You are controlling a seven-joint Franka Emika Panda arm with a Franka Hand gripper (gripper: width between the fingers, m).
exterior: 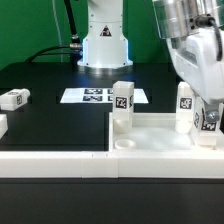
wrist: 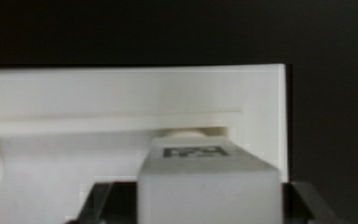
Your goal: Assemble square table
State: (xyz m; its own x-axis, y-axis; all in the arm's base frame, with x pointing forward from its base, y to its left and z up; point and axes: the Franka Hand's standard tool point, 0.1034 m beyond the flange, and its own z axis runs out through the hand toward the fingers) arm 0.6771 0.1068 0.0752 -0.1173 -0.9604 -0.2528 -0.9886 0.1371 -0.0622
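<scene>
The fingers (wrist: 108, 203) pinch an upright white table leg (exterior: 186, 107) by its two sides, and the leg's marker tag shows in both views. Just beneath the fingers the square table top (exterior: 150, 138) lies flat on the black bench (exterior: 50, 115). The held leg is at the top's surface, though I cannot tell whether they touch. A second leg (exterior: 121, 106) stands upright at another corner of the top, to the exterior view's left of the fingers. Farther that way, well apart from the fingers, a loose leg (exterior: 14, 98) lies on the bench. The marker board (exterior: 100, 96) lies behind the second leg.
</scene>
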